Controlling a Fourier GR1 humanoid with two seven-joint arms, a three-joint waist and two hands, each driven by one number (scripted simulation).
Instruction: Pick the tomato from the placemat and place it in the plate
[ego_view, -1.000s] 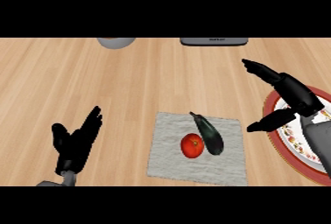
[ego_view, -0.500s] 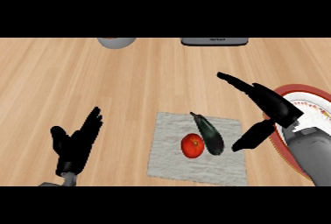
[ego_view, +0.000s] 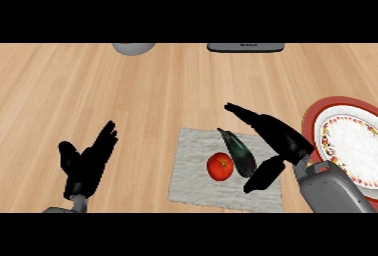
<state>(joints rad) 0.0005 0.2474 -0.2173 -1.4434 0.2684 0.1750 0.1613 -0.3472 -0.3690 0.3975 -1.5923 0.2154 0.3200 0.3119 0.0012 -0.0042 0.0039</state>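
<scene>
- The wooden surface (ego_view: 111, 90) fills the view; most of its upper and left stretch lies bare, with only a grey object (ego_view: 133, 48) and a dark device (ego_view: 246, 47) at the far edge.
- The plate (ego_view: 314, 120), red-rimmed with a patterned white centre, sits at the right edge, partly cut off by the frame, well apart from the placemat.
- The grey placemat (ego_view: 193, 185) lies in the lower middle, its near edge close to the bottom of the view.
- The right hand (ego_view: 279, 136) has swung leftward from over the plate and now hangs over the placemat's right side, fingers spread, thumb low beside the eggplant; it holds nothing.
- The left hand (ego_view: 87, 161) rests spread at lower left, unchanged.
- A dark eggplant (ego_view: 238, 152) lies between the right hand and the target, touching it, so a grasp from the right looks crowded.
- The tomato (ego_view: 221, 166) sits on the placemat, not yet gripped; its left side offers open room.
</scene>
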